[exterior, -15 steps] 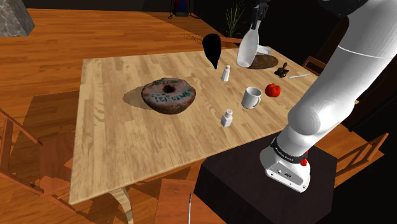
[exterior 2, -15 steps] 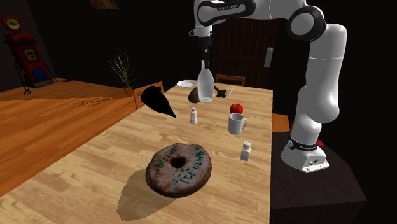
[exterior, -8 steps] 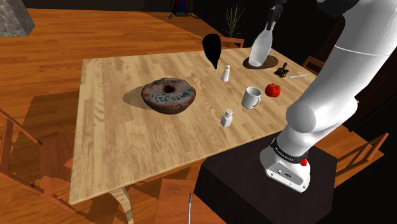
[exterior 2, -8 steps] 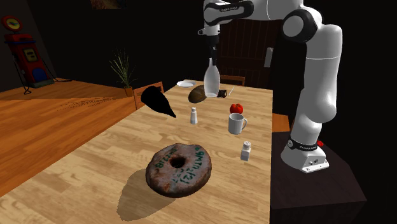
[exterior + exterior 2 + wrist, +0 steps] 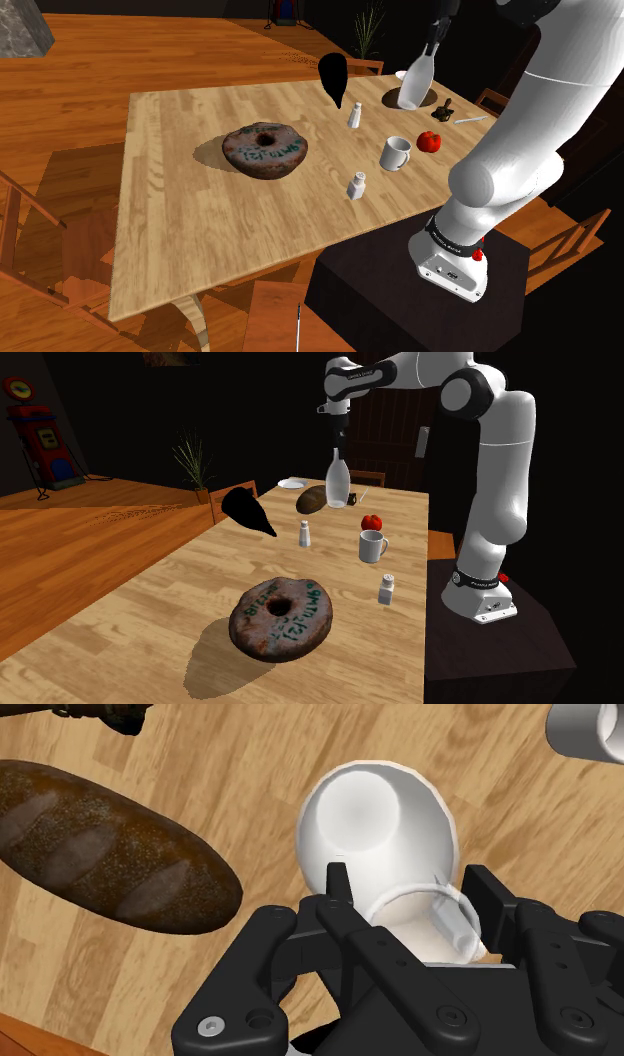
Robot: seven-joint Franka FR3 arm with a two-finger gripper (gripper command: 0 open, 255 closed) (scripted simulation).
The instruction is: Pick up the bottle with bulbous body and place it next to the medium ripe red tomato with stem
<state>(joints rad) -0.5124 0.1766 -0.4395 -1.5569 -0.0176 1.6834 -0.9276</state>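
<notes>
Wrist view: tool [image 5: 408, 894] pinching neck of pale bulbous bottle [image 5: 375, 814]; body hangs below fingers, clear of bench [image 5: 250, 764]. Dark bread loaf [image 5: 110, 849] lies beneath, off to one side of tool.

Change over last second: tool and bottle have travelled sideways past loaf, toward tomato's end of bench; grip unchanged.

Shoulder view: red tomato [image 5: 429, 141] sits lower than tool, on stand side, apart from bottle; white mug [image 5: 396, 153] just beside it.

Judgement: lift done, carry under way. Left: close gap, descend, release. Mug crowds one side of tomato.
</notes>
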